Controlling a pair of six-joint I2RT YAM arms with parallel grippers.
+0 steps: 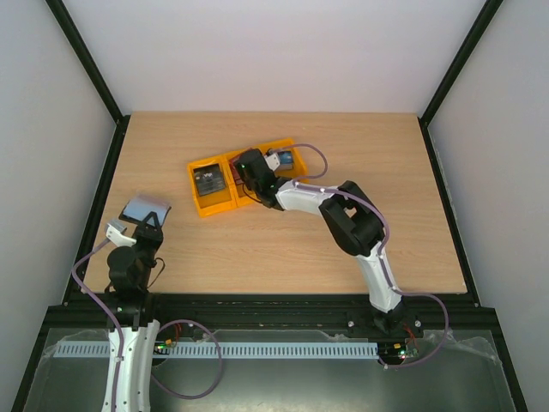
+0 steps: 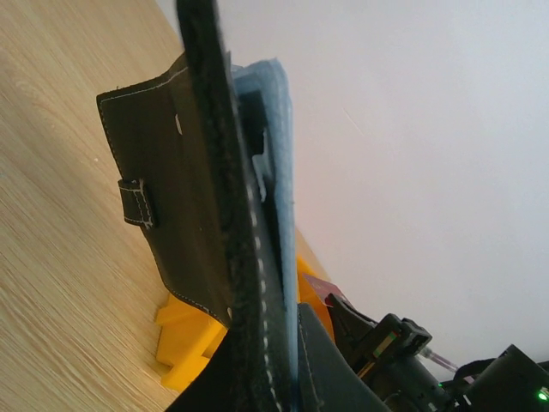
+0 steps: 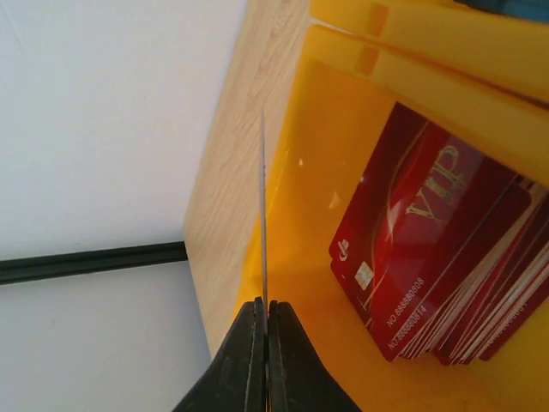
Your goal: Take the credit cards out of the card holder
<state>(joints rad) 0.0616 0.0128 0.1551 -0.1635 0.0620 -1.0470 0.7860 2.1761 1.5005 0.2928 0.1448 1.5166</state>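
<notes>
While left fingers (image 1: pixel 150 227) grip the open holder (image 1: pixel 146 209), right fingers (image 3: pixel 247 360) pinch a card (image 3: pixel 263 215).
Edge-on, it sits by a bin (image 3: pixel 317 154) holding red cards (image 3: pixel 429 257).

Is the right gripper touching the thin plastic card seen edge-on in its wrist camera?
Touching. The right wrist view shows the right gripper with both black fingers shut flat on the thin plastic card, no gap either side.

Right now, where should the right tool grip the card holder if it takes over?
Likely the far edge of the card holder, approached from the middle of the table. The left tool pinches its near end, so the open leaves stick out free beyond it, thin and pinchable. The right tool must drop its card first.
</notes>
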